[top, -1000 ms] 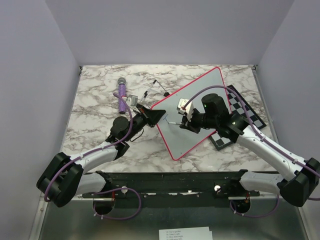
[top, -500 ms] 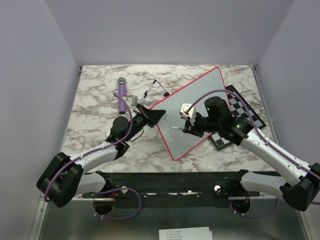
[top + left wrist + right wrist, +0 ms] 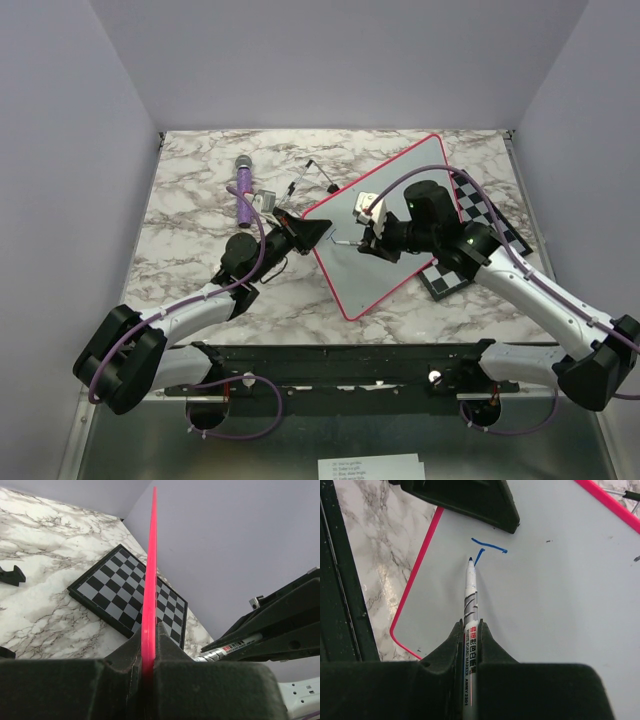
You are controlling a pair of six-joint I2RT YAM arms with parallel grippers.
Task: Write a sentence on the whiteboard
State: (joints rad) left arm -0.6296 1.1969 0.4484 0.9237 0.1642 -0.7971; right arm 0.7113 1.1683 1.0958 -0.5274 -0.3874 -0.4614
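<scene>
The whiteboard (image 3: 425,170) lies tilted on the marble table, white with a pink-red rim. My left gripper (image 3: 318,232) is shut on its left corner, and the rim (image 3: 150,555) runs edge-on between the jaws of the left gripper (image 3: 148,630). My right gripper (image 3: 471,627) is shut on a white marker (image 3: 471,595). The marker's blue tip rests at the board (image 3: 560,605). Of the sentence only a blue bar (image 3: 490,546) with a short stroke below it shows. The left gripper's fingers (image 3: 465,500) appear just beyond the mark.
A black-and-white chessboard (image 3: 490,225) lies under the board's right side, also visible as the chessboard (image 3: 115,595). A purple microphone (image 3: 243,190) lies left of the board. Small black parts (image 3: 320,175) sit behind the board's left corner.
The right gripper drew back toward the near side with the marker, uncovering the blue mark, then returned to it. The left gripper stayed clamped on the rim.
</scene>
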